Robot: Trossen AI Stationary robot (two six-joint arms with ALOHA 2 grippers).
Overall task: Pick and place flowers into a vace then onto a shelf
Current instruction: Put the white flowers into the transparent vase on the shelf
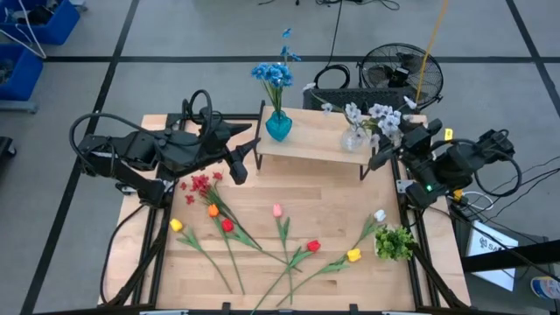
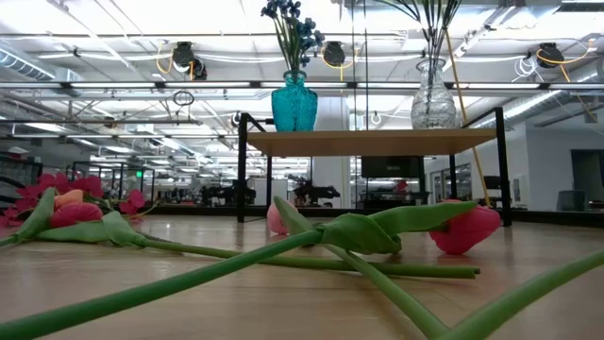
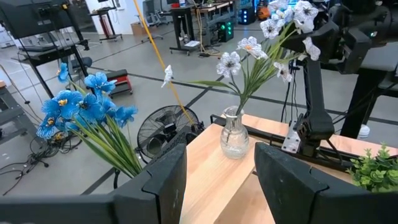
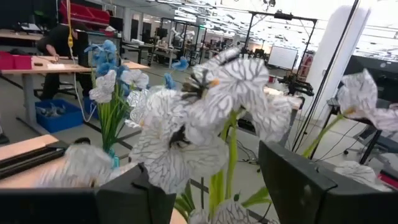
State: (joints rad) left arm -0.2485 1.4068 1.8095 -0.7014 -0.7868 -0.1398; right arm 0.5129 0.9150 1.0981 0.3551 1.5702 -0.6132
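From above, the left gripper (image 1: 238, 166) and right gripper (image 1: 381, 156) flank the shelf (image 1: 306, 144), fingers apart, holding nothing — a careless sweep could topple the blue vase (image 1: 278, 126). At table height, loose flowers (image 2: 359, 231) lie on the tabletop. Wrist views: white blossoms (image 4: 205, 112) crowd the right gripper.

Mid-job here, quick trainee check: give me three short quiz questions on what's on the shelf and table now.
1. True or false: two vases stand on the shelf.
2. Which vase holds the blue flowers? A clear glass vase B teal vase
3. Fill in: the loose flowers lie on the ____.

Key: 1 true: teal vase and clear glass vase. 2 B. 3 table.
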